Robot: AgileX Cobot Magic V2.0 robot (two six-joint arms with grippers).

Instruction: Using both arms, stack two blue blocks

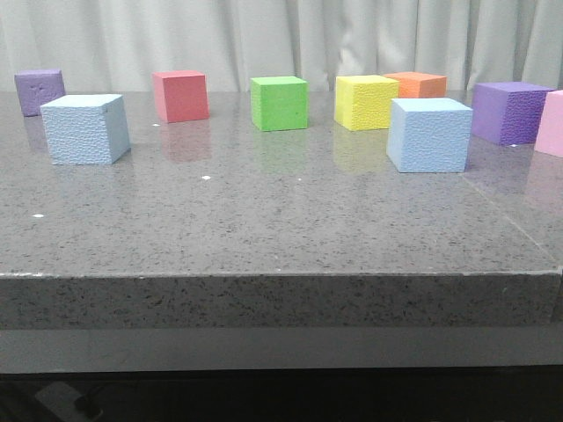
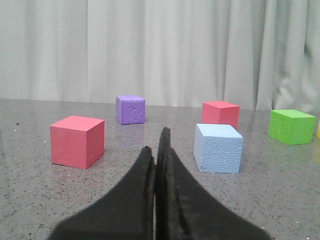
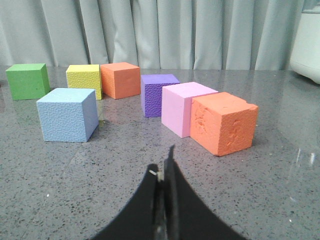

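Note:
Two light blue blocks rest apart on the grey table. One blue block (image 1: 85, 129) is at the left; it also shows in the left wrist view (image 2: 218, 148), ahead of my left gripper (image 2: 156, 142), which is shut and empty. The other blue block (image 1: 429, 134) is at the right; it also shows in the right wrist view (image 3: 67, 115), ahead of my right gripper (image 3: 162, 165), shut and empty. Neither gripper shows in the front view.
Other cubes stand along the back: purple (image 1: 40, 90), red (image 1: 180, 96), green (image 1: 279, 103), yellow (image 1: 365, 101), orange (image 1: 415, 84), purple (image 1: 512, 112), pink (image 1: 552, 122). A rough orange cube (image 3: 223, 123) and a red cube (image 2: 77, 141) sit near the grippers. The table's front edge (image 1: 281, 277) is near.

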